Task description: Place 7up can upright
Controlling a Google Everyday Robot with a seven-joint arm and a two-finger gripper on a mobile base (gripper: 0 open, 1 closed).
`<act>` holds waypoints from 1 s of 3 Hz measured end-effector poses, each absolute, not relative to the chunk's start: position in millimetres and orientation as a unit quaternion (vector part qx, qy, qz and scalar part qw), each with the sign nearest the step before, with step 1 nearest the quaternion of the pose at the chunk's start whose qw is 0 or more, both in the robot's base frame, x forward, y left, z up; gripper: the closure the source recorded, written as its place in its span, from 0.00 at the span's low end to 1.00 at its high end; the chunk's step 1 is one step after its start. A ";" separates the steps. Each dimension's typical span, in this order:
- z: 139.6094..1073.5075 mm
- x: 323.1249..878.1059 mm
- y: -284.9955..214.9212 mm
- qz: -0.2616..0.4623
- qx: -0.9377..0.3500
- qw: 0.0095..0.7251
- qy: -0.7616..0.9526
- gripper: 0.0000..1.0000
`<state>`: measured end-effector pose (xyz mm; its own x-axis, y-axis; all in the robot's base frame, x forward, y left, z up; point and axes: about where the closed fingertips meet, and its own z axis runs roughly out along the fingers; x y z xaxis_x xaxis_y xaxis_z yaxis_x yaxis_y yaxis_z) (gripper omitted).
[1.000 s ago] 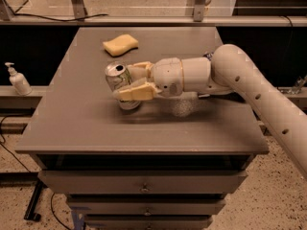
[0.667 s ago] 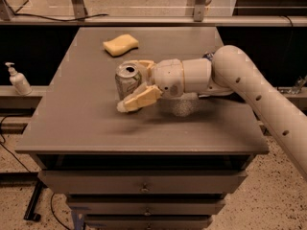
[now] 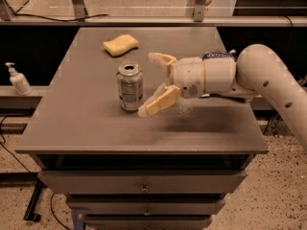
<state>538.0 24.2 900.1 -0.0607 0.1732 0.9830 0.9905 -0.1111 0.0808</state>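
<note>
Pincer (image 3: pixel 147 84) is wide open and holds nothing, just beside the upright can (image 3: pixel 129 86) on the bench (image 3: pixel 91 126), lower fingertip near its base.

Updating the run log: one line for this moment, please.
7up can: upright on table | gripper: open beside can, not gripping | sponge: far side

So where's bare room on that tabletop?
Bare: the tabletop strip between the 7up can and the front edge, the side nearest the soap bottle, and the far corner beyond the arm. Crowded: the middle, where the open hand hangs beside the can.
</note>
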 end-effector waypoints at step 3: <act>914.4 516.4 -51.6 -0.524 -0.607 0.364 -0.473 0.00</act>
